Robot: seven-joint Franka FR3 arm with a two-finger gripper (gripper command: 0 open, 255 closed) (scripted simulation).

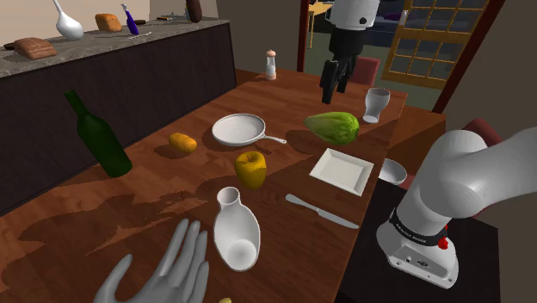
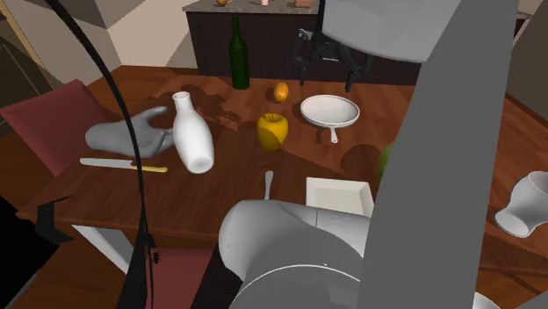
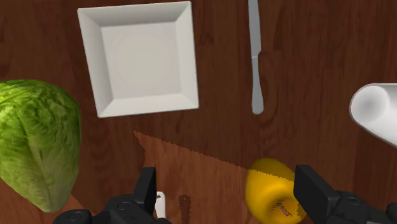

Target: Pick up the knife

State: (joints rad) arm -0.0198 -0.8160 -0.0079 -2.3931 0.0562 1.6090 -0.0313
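gripper: all-black two-finger gripper (image 1: pixel 336 86) hangs high over middle of the brown wooden table (image 1: pixel 120 202), roughly above the space between pan and pepper, touching nothing.
fingers: black fingers (image 3: pixel 147 191) stand wide apart, nothing clasped. In wrist view only bare table, part of the pepper and the tip of the pan's handle lie below the gap.
knife: plain grey one-piece knife (image 1: pixel 320 211) lies flat on table near the edge by the stand, just near-side of the plate, not touching it. Well apart from gripper.
plate: white square plate (image 1: pixel 342 170), flat on table btw lettuce and knife.
lettuce: green lettuce head (image 1: pixel 332 126), just far of plate.
pepper: yellow bell pepper (image 1: pixel 250 170), upright, to shoulder view's left of plate.
pan: white round frying pan (image 1: pixel 238 129), far of pepper, handle pointing toward lettuce.
vase: white narrow-necked vase (image 1: pixel 236 231) on its side, to shoulder view's left of knife.
other: dark green glass bottle (image 1: pixel 99 138) standing at shoulder view's left. Grey model hand (image 1: pixel 163 271) at near edge, beside vase.
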